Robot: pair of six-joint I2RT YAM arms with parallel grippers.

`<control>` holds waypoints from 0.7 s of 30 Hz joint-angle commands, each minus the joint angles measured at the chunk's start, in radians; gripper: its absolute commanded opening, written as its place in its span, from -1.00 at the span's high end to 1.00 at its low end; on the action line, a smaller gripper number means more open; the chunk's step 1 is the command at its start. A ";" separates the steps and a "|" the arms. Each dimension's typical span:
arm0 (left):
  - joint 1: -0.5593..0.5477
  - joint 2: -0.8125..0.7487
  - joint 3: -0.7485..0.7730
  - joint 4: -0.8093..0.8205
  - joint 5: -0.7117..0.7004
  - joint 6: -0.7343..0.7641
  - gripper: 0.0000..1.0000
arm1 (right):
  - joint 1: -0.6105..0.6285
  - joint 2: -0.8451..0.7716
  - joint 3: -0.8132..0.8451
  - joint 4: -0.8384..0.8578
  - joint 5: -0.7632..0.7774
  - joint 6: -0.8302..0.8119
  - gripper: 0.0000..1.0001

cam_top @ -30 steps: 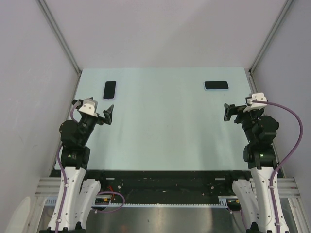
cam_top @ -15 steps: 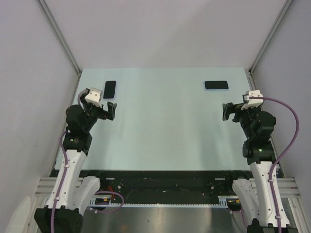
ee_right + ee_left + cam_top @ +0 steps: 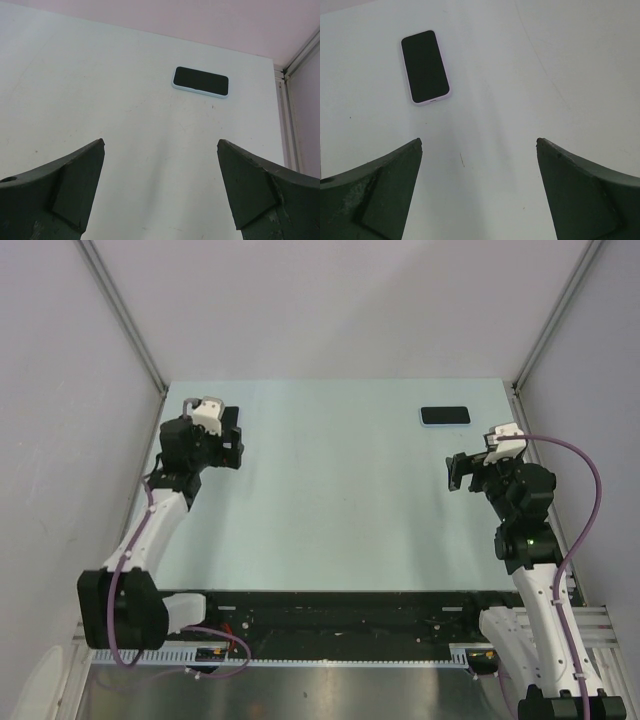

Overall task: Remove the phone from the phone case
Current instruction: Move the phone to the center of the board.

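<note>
Two phones lie face up on the pale table, each in a case. One phone [image 3: 425, 66] has a lilac case and lies at the far left; in the top view my left arm hides most of it [image 3: 233, 416]. The other phone [image 3: 445, 416] [image 3: 200, 81], in a light-blue case, lies at the far right. My left gripper [image 3: 230, 447] [image 3: 479, 142] hovers open just short of the lilac-cased phone, holding nothing. My right gripper [image 3: 460, 472] [image 3: 161, 142] is open and empty, well short of the blue-cased phone.
The table [image 3: 330, 500] is boxed in by grey walls on the left, right and far sides. A metal corner post [image 3: 300, 55] stands close to the blue-cased phone. Both arm bases sit at the near edge.
My left arm has reached out toward the far left, bringing its gripper up to the lilac-cased phone. My right gripper has shifted a little left. Both phones stayed put.
</note>
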 commanded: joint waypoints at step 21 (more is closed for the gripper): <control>0.006 0.558 0.399 0.024 -0.172 -0.014 -1.00 | 0.015 0.008 -0.008 0.024 -0.002 -0.028 -1.00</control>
